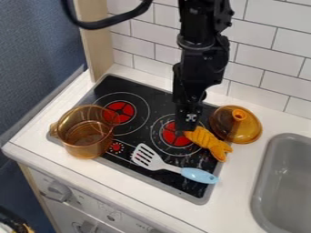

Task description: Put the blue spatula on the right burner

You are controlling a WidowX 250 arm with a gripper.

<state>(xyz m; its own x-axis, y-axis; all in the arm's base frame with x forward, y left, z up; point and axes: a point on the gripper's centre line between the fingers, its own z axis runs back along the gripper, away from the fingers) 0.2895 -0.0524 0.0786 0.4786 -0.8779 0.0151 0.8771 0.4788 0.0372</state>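
Observation:
The gripper (187, 124) hangs down over the back part of the right burner (174, 138), beside the upper left end of an orange fish-shaped toy (209, 143); I cannot tell whether they touch. In front of that burner lies the spatula (197, 174), with its white slotted head to the left and its light blue handle to the right, near the stove's front right corner. The head lies close to the burner's front left edge. The gripper is behind the spatula and apart from it. Part of the burner is hidden by the gripper and the toy.
A transparent amber pot (88, 139) stands at the stove's left edge, in front of the left burner (119, 112). An amber lid (237, 124) with a knob rests at the back right. The grey sink (285, 182) is at the right, and a tiled wall (262, 68) rises behind.

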